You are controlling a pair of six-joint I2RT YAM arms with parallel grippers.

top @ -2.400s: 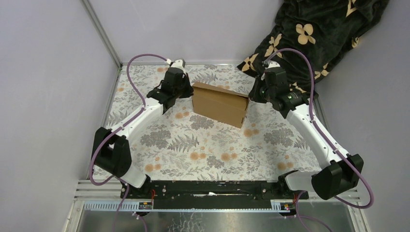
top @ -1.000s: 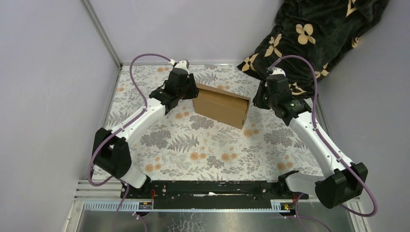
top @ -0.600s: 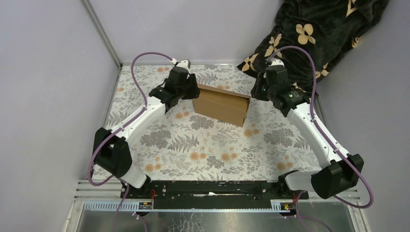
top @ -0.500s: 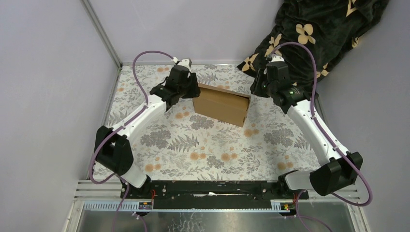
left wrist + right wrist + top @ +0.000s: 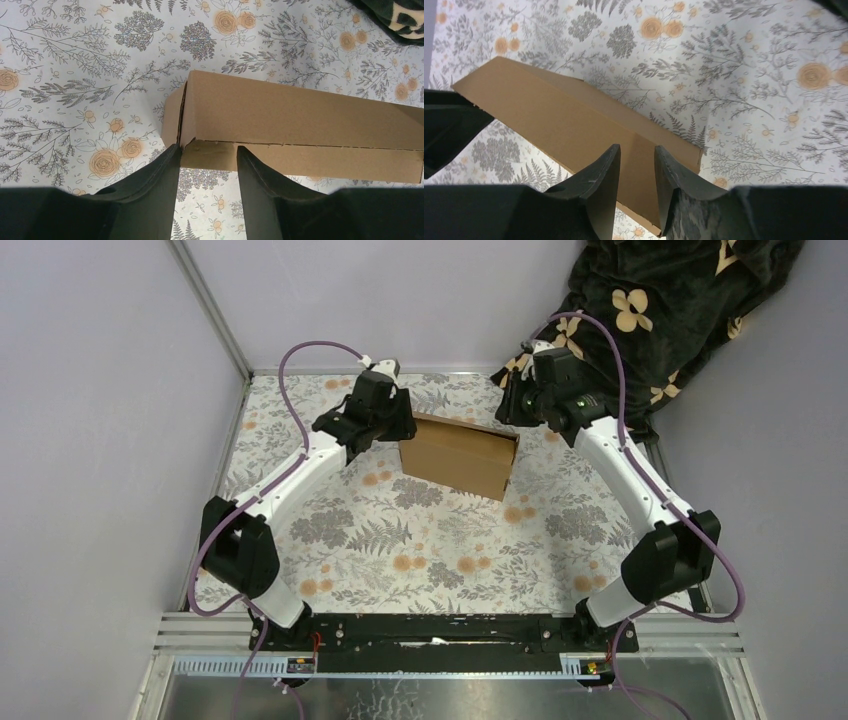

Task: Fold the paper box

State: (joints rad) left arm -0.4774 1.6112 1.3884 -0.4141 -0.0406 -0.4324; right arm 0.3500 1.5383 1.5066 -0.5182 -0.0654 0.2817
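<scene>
Both the left fingers [image 5: 160, 175] and the right fingers [image 5: 599, 185] have eased partly open and backed off, holding nothing, leaving the paper box [image 5: 455, 455] standing open on the counter [image 5: 400, 540] between them, so folding looks unfinished.

- Counter [image 5: 400, 550]: covered by a pale cloth printed with grey ferns and orange roses. The same print fills both wrist views.
- Walls [image 5: 90, 440]: plain pale lilac-grey on the left, far and right sides.
- Frame post [image 5: 212, 312]: slim metal upright slanting up from the counter's far-left corner.
- Blanket [image 5: 660, 300]: dark plush with beige flower motifs, draped in the far-right corner.
- Near edge: silver rails [image 5: 175, 632] above a shiny metal sheet [image 5: 450, 700].
- Light: even and soft, with faint shadows.
</scene>
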